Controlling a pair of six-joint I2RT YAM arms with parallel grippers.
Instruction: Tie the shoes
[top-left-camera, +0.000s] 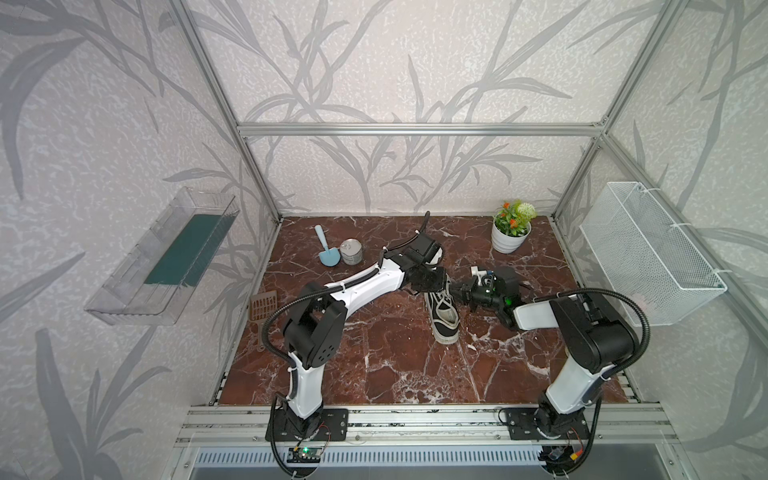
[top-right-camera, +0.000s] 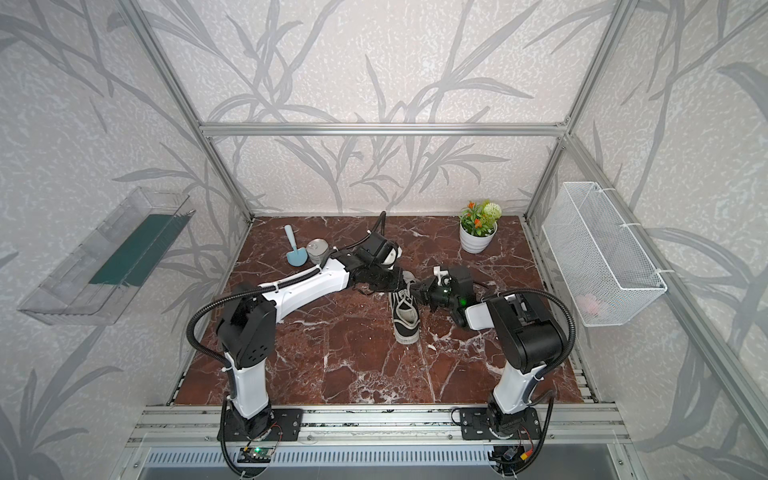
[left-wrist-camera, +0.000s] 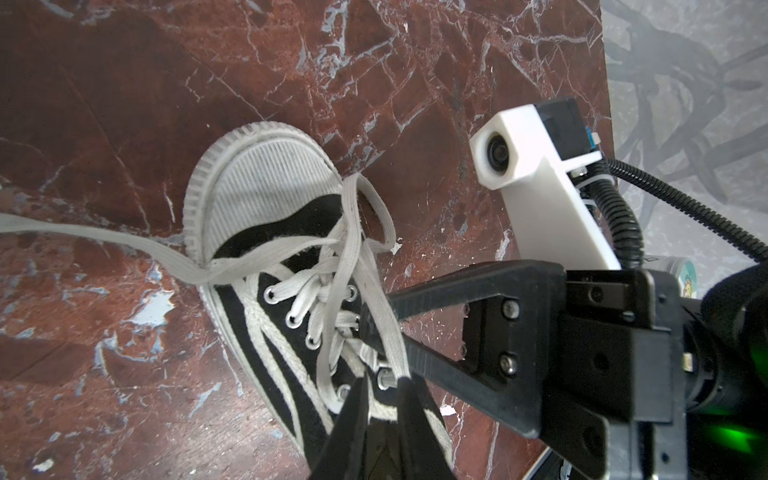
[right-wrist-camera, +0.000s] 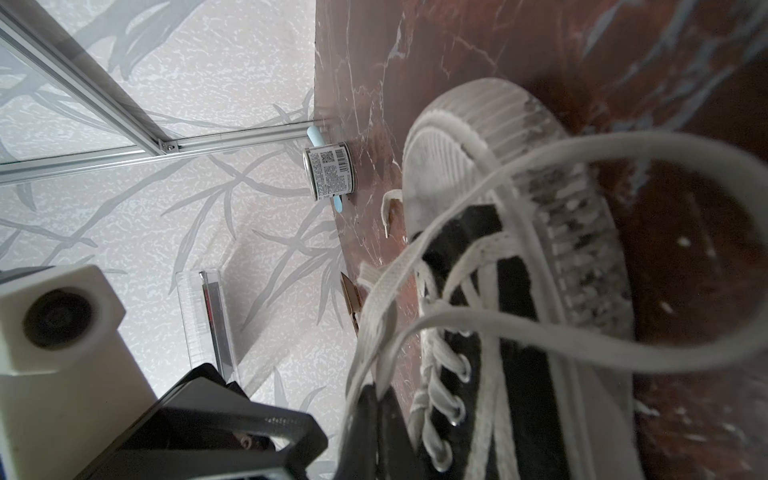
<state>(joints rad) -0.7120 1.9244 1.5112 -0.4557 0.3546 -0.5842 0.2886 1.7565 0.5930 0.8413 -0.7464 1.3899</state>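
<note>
Canvas and rubber make the black canvas low-top sneaker with white rubber sole and ribbed toe cap (top-left-camera: 444, 316) light yet firm-bodied, so I judge it may slide or tip on the smooth red-brown marble-patterned desk (top-left-camera: 374, 374) if it is pulled sideways. It lies near mid-desk, its toe pointing to the desk's back edge. Its long flat white laces (left-wrist-camera: 305, 291) look limp and thin. The best hold is likely a single strand close to the eyelets, pinched flat. The right end effector (left-wrist-camera: 368, 328) is clamped on a strand over the lacing. The left end effector (left-wrist-camera: 383, 380) has its fingers drawn close about a loop strand, though I cannot tell whether it truly pinches. Both meet above the tongue, with little room between them. Open desk lies ahead of the toe, and the small silver tin can (top-left-camera: 351, 251) and white potted plant (top-left-camera: 510, 241) stand well apart toward the back.
</note>
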